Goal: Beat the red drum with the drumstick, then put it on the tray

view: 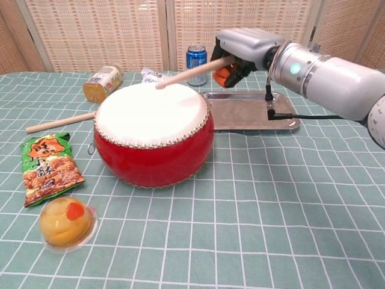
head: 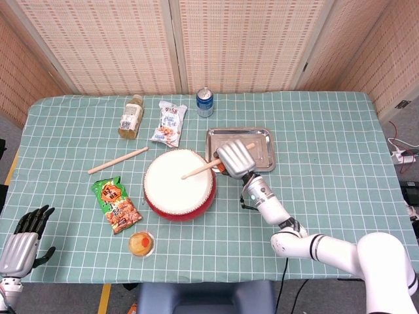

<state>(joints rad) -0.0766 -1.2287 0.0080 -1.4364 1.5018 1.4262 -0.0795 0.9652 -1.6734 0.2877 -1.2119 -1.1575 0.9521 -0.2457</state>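
The red drum (head: 178, 184) (view: 153, 135) with a white skin stands mid-table. My right hand (head: 234, 157) (view: 240, 49) grips a wooden drumstick (head: 198, 171) (view: 185, 74) at the drum's right rim; the stick slants over the skin with its tip a little above it. Just behind the hand lies the steel tray (head: 262, 141) (view: 252, 114), with nothing on it. My left hand (head: 21, 245) rests open at the near left table edge, far from the drum, and shows only in the head view.
A second drumstick (head: 118, 160) (view: 60, 123) lies left of the drum. A green snack bag (head: 116, 204), a jelly cup (head: 141, 243), a bottle (head: 130, 116), a white snack pack (head: 169, 123) and a blue can (head: 205, 102) surround the drum.
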